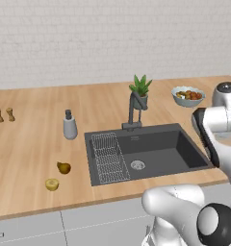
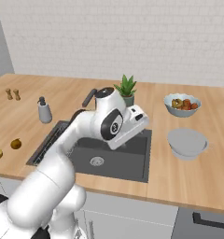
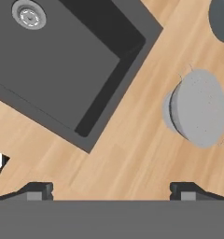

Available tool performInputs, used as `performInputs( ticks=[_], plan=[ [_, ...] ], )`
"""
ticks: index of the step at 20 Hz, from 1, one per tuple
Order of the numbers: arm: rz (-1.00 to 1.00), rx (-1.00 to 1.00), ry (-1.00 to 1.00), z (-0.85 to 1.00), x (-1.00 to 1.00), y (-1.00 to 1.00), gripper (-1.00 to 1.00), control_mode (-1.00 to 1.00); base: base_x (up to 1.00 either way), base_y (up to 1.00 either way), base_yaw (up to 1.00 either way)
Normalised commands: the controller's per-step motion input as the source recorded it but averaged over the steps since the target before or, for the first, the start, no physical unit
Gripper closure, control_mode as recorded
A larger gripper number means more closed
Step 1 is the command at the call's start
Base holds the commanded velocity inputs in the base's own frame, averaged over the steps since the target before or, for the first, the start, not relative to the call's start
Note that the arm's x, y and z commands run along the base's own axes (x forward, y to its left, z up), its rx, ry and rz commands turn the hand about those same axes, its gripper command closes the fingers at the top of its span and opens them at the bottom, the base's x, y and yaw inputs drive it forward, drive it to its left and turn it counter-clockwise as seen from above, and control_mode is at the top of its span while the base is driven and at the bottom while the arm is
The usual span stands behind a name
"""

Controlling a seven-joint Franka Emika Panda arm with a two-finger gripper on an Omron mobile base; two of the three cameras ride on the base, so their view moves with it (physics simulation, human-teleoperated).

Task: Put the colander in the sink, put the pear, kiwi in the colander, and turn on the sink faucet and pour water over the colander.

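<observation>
My gripper [image 3: 111,190] stands wide, jaws far apart and holding nothing; just the two dark fingertips [image 3: 37,190] show at the bottom of the hand view, the rest cut off. In the right base view my own forearm and hand hide the jaws.

Directly below the gripper is bare counter [image 3: 132,154], beside the sink's [image 3: 62,70] near corner. The sink's long axis runs diagonally through the hand view, with its drain [image 3: 29,15] cut close to the top edge.

Ahead and to one side, well apart from the fingertips, the colander [image 3: 198,108] sits on the counter outside the sink, rim up in the right base view [image 2: 187,142]. Its perforations are barely resolvable.

Beyond the colander the fruit bowl [image 2: 181,104] is cut off at the hand view's corner.

On the far side of the sink, the faucet [image 1: 133,111] stands with its spout over the basin. The pear [image 1: 64,167] and kiwi [image 1: 52,184] lie near each other, past the wire rack [image 1: 109,157]; the pear's neck points up and to the left in the left base view.
</observation>
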Motion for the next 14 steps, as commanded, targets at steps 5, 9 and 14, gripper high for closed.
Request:
performInputs(
  ticks=[5, 9, 14],
  plan=[
    [0.0, 0.01, 0.12, -0.05, 0.61, -0.53, -1.0, -1.0, 0.0, 0.0, 0.0],
    [0.0, 0.01, 0.1, -0.15, 0.54, -0.46, -1.0, -1.0, 0.0, 0.0, 0.0],
    [0.0, 0.05, 0.14, -0.18, 0.54, -0.41, -1.0, -1.0, 0.0, 0.0, 0.0]
  ],
)
